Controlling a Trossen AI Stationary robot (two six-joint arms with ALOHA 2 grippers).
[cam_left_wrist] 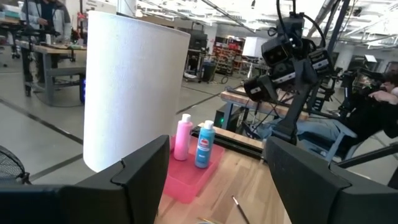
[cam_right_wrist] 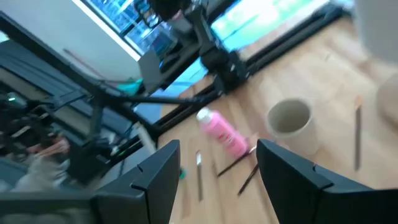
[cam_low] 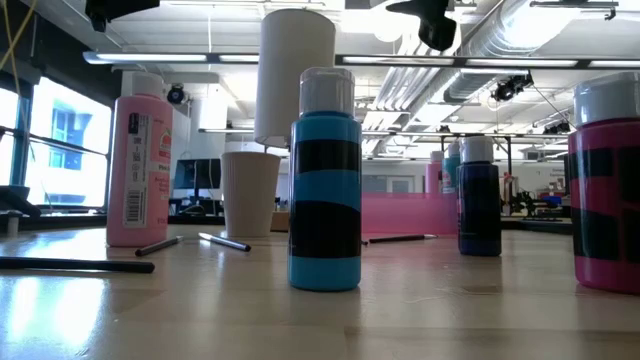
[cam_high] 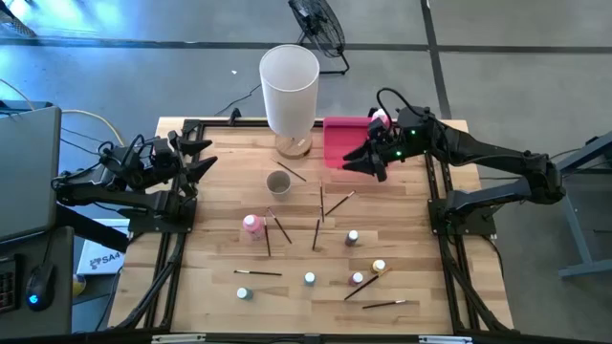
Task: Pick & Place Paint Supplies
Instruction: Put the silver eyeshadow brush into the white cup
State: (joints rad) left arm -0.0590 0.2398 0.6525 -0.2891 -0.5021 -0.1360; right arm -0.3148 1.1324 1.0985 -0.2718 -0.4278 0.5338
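Note:
Paint supplies lie scattered on the wooden table: a taller pink bottle (cam_high: 251, 225) standing upright, several tiny capped bottles such as one (cam_high: 352, 236) and another (cam_high: 310, 278), and thin dark brushes (cam_high: 316, 232). A pink bottle (cam_left_wrist: 182, 137) and a teal bottle (cam_left_wrist: 204, 144) stand upright in the pink tray (cam_high: 344, 141). My right gripper (cam_high: 368, 164) hovers open above the tray's near edge, nothing between its fingers (cam_right_wrist: 217, 180). My left gripper (cam_high: 206, 158) waits open at the table's left side.
A tall white cylinder (cam_high: 289, 86) stands at the far edge beside the tray. A paper cup (cam_high: 278, 182) stands upright mid-table. Black frame rails run along the table's left and right sides. A person sits beyond the table (cam_left_wrist: 379, 99).

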